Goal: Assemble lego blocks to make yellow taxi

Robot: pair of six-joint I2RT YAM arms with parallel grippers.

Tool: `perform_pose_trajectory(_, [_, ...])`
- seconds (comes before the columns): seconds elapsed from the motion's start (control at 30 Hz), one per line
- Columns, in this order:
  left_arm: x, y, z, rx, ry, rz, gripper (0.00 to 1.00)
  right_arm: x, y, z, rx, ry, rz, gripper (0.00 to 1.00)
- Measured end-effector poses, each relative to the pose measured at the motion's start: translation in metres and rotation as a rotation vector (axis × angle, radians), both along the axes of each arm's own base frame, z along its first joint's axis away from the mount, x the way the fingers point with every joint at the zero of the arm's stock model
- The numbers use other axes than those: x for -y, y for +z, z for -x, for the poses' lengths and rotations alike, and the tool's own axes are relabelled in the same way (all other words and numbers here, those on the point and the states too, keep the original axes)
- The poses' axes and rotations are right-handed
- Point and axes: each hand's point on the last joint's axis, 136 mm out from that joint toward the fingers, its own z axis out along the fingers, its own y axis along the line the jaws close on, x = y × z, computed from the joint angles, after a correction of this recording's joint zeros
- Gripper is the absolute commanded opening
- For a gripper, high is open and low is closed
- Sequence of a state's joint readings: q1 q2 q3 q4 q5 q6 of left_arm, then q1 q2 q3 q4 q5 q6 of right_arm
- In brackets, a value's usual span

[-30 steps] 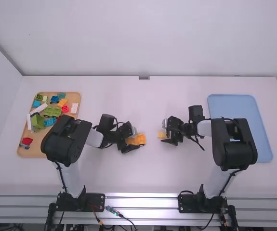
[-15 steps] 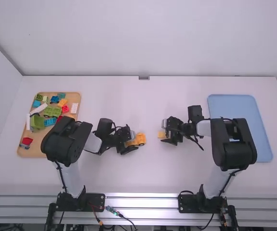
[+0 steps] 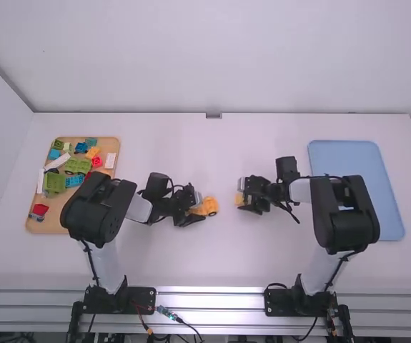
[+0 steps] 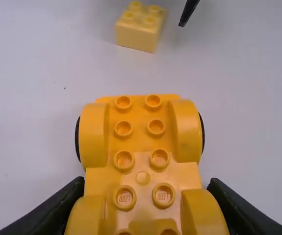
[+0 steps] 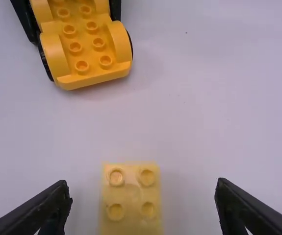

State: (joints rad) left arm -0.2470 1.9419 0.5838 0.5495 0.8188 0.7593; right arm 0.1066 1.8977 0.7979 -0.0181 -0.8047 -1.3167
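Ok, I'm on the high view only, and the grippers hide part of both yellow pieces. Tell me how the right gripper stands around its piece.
Observer: In the right wrist view, the small yellow block sits between the open fingers of the right gripper, with a gap on each side.

Operator: Copy. Now give me the left gripper and where it has its piece.

Observer: By the left wrist view, the left gripper has one finger on each side of the studded yellow car base, beside the near pair of wheel arches.
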Motion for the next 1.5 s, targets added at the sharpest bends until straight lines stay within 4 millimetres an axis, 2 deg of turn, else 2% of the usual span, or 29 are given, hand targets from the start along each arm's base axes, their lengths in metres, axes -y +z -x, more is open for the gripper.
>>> perform_pose_trajectory(0.37, [-0.0005, -0.0004, -0.0026, 0.025, -0.016, -0.018, 0.46, -0.0051, 0.0000, 0.0022, 0.001, 0.015, 0.000, 0.70])
perform_pose_trajectory(0.47, [0.0000, -0.0006, 0.0003, 0.040, -0.036, -0.018, 0.38, -0.0049, 0.0001, 0.0018, 0.002, 0.014, 0.000, 0.70])
perform_pose_trajectory(0.87, [0.0013, -0.0007, 0.0026, 0.024, -0.069, -0.023, 0.37, -0.0047, -0.0002, 0.0017, 0.003, 0.013, 0.002, 0.64])
perform_pose_trajectory(1.2, [0.0012, 0.0002, -0.0035, 0.025, -0.072, -0.042, 0.37, -0.0010, 0.0039, 0.0027, 0.008, 0.022, -0.031, 0.69])
perform_pose_trajectory(1.4, [0.0025, 0.0020, -0.0010, 0.088, -0.100, -0.030, 0.36, 0.0028, 0.0085, -0.0004, 0.020, 0.019, -0.074, 0.69])
perform_pose_trajectory(1.5, [0.0027, 0.0022, 0.0017, 0.107, -0.106, -0.022, 0.36, -0.0009, 0.0007, 0.0028, -0.020, 0.029, -0.093, 0.70])
